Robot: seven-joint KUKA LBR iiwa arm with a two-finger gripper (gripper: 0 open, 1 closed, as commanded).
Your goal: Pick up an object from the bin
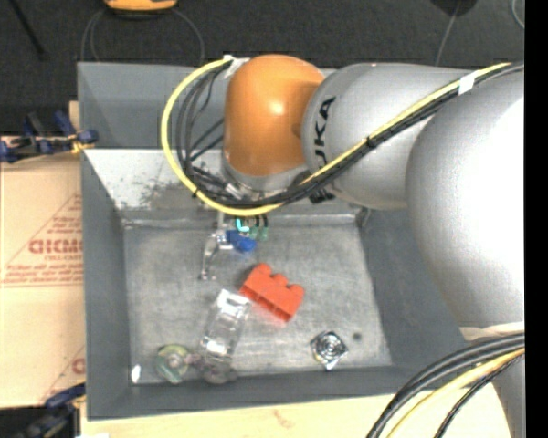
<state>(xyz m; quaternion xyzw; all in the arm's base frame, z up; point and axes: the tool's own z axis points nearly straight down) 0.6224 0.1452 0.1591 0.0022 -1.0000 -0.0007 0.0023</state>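
Red plastic studded building brick (pixel 272 292) lies mid-floor in the grey metal bin (pixel 105 272), near the gripper (pixel 239 234); I cannot tell whether that is released or clenched. I judge the brick light, rigid and slick: grasp across its flat long sides.

We see bright light from above: soft glare on the orange cover (pixel 269 117) and silver arm (pixel 457 172), the bin (pixel 100 272) floor evenly lit, its surroundings dark.

Thin cables (pixel 449 36) trail across the dark floor (pixel 36 89) all around.
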